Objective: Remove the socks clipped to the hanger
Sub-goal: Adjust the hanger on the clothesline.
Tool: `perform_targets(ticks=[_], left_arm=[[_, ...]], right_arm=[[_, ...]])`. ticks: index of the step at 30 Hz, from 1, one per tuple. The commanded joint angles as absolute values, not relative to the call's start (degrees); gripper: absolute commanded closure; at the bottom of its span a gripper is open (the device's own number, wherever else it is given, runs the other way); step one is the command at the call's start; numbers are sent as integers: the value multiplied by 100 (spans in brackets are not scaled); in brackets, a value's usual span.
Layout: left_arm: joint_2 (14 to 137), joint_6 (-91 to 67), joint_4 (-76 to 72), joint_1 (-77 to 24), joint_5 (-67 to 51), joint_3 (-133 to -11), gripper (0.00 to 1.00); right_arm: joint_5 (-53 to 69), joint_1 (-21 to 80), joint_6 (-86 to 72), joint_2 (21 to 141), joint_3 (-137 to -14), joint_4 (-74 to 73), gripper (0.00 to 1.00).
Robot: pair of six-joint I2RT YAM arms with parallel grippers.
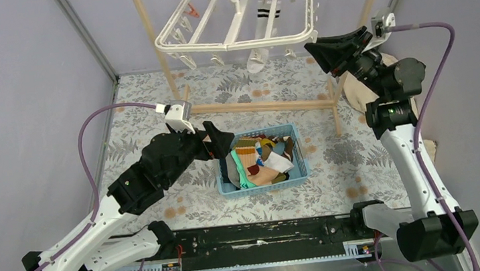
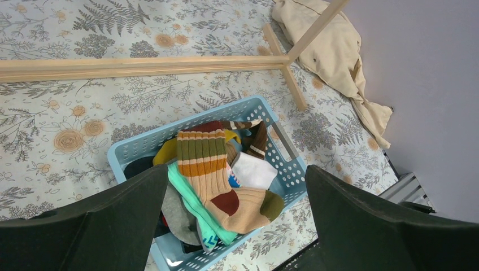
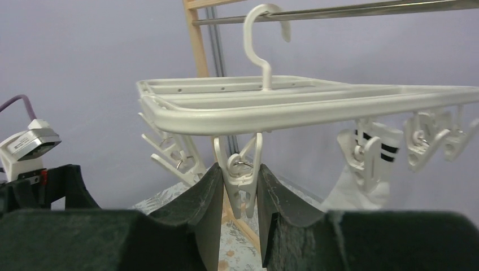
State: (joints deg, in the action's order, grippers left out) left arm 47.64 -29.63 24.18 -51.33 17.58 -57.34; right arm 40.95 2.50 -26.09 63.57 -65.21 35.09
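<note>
Squeezing a bare clip (image 3: 242, 195) on the hanger's (image 3: 282, 107) edge rail w/ right gripper (image 3: 239, 169), left gripper (image 2: 236, 169) gaping over basket (image 2: 265, 110), striped sock (image 3: 350, 195) clipped further along, prob risks yanking it off its hook (image 3: 262, 34), sock untouched.

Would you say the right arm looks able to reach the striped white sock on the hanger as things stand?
Probably yes: the right gripper pinches an empty clip on the hanger, and the sock hangs further along the frame, seemingly unobstructed; it must first let go.
</note>
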Motion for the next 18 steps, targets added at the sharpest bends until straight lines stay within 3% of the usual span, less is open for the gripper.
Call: perform_targets(ticks=[1, 18], left_arm=[[4672, -2955, 2411, -5107, 1797, -5722, 1], [4334, -3004, 2532, -5107, 1965, -5492, 1]], right_arm=[[3970, 807, -1994, 6191, -6756, 2918, 80], [1774, 3760, 228, 6621, -7838, 1017, 82]])
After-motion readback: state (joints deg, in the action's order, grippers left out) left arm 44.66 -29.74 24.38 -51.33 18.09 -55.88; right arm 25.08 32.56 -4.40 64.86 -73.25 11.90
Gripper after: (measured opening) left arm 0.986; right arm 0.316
